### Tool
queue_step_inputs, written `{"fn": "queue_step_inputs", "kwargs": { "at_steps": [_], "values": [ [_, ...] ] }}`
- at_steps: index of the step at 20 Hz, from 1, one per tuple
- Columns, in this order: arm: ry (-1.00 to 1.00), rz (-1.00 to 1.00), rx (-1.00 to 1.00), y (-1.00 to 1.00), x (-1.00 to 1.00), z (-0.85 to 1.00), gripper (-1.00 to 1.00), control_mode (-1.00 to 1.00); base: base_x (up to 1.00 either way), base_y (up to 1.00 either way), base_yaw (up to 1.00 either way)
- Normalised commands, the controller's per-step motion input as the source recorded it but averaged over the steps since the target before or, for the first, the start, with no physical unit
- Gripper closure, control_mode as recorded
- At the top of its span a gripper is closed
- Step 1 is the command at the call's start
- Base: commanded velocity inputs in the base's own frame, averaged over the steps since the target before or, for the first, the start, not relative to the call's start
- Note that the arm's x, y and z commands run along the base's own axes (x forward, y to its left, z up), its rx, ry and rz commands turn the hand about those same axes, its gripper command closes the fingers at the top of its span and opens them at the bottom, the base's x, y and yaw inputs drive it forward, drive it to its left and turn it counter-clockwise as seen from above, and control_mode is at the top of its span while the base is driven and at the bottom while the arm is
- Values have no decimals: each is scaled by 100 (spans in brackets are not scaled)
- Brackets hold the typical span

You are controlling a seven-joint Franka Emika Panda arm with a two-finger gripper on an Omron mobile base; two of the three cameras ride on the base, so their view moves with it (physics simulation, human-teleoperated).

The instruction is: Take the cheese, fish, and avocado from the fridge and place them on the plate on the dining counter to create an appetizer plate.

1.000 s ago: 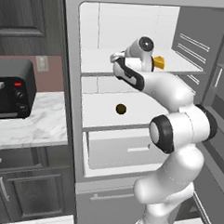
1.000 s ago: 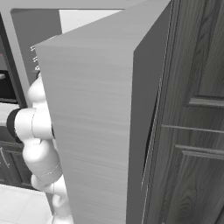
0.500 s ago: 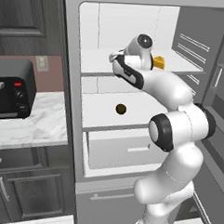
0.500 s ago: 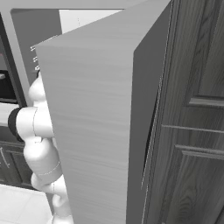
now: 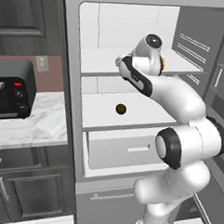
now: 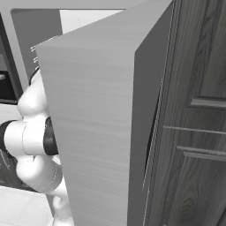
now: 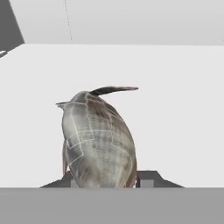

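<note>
The grey-brown fish (image 7: 98,140) lies on the fridge's white upper shelf (image 7: 175,109), tail pointing away, and fills the space between my gripper's (image 7: 105,178) two dark tips, which press its flanks. In the left base view my hand (image 5: 152,46) reaches into the open fridge (image 5: 69,83) at upper-shelf height. A sliver of the yellow-orange cheese (image 5: 164,64) peeks out just right of the hand. The dark avocado (image 5: 121,108) rests on the middle shelf below. The plate and dining counter are out of view.
A black toaster oven (image 5: 7,94) stands on the marble worktop (image 5: 34,128) left of the fridge. A white drawer (image 5: 126,149) sits under the middle shelf. The open grey fridge door (image 6: 97,123) stands close on the right, with racks (image 5: 192,43) inside.
The jaws went from wide open to closed against the fish's sides. The arm has clearly shifted at the upper shelf.
</note>
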Motion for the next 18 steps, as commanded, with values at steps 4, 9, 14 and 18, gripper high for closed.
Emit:
{"fn": "queue_step_inputs", "kwargs": {
  "at_steps": [4, 9, 14, 18],
  "values": [
    [0, 0, 0, -12, -100, -17, 100, -100, 0, 0, 0],
    [0, 0, 0, 0, -100, -1, 100, -100, 0, 0, 0],
    [0, 0, 0, 0, -100, 20, 100, -100, 0, 0, 0],
    [0, 0, 0, 0, -100, 25, 100, -100, 0, 0, 0]
  ]
}}
